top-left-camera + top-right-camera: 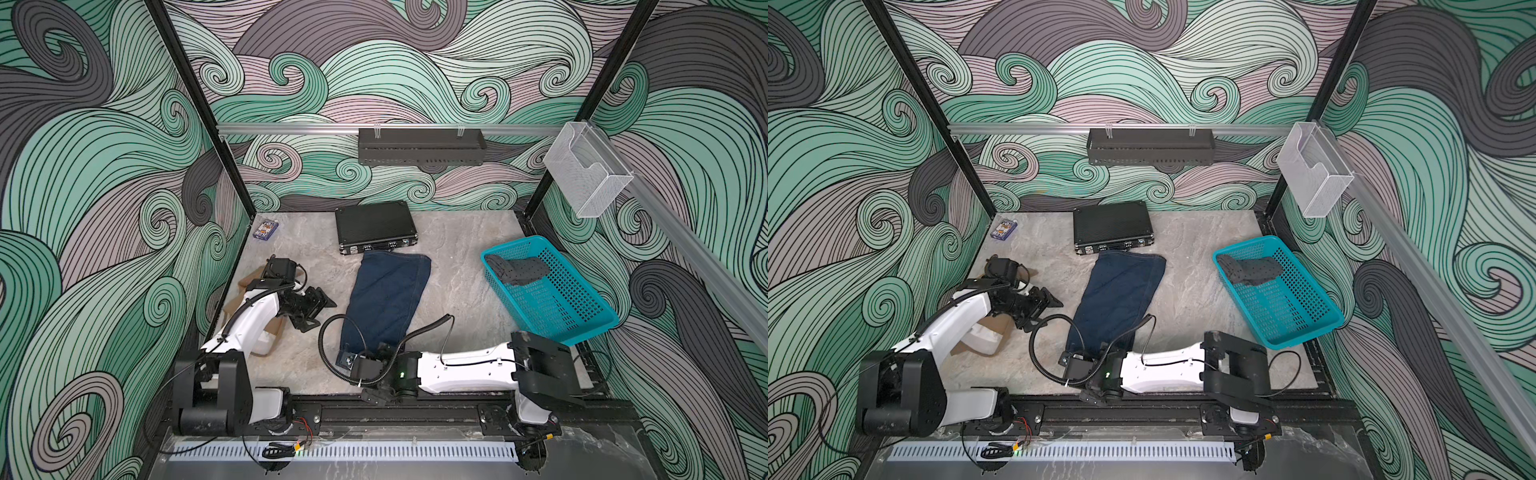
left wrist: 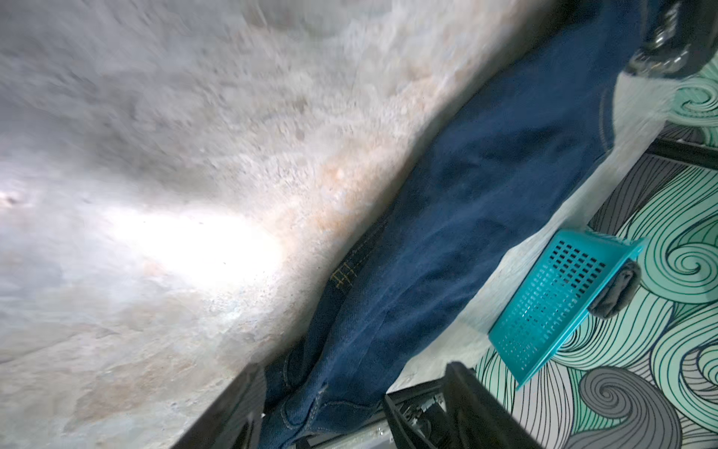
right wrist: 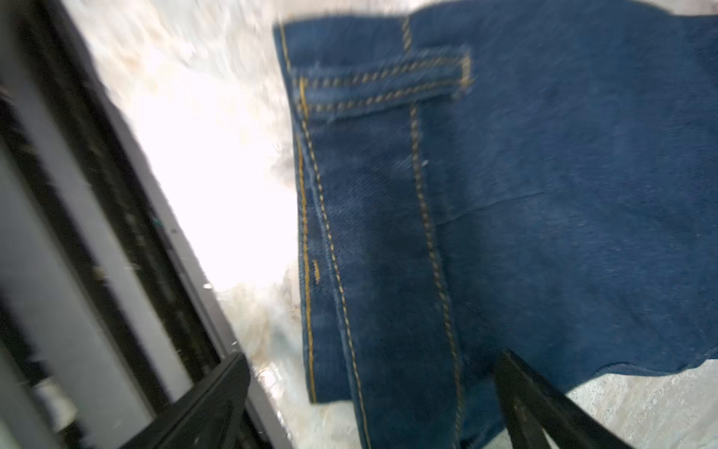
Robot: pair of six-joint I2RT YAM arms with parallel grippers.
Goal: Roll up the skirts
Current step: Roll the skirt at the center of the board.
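Observation:
A dark blue denim skirt (image 1: 386, 299) lies flat in the middle of the table, in both top views (image 1: 1117, 299). My left gripper (image 1: 321, 311) stands open just left of its edge, clear of the cloth; in the left wrist view the denim (image 2: 447, 233) runs past the open fingers (image 2: 466, 408). My right gripper (image 3: 373, 408) is open over the near waistband (image 3: 388, 233), with one finger on each side. The grey dotted skirt (image 1: 517, 270) lies bunched in the teal basket (image 1: 561, 303). The tan skirt (image 1: 246, 286) lies mostly hidden under my left arm.
A black hard case (image 1: 376, 226) sits just behind the denim's far end. A small card box (image 1: 266, 229) lies in the back left corner. The basket stands at the right edge. A black shelf (image 1: 419, 147) and a clear holder (image 1: 586, 174) hang on the rails.

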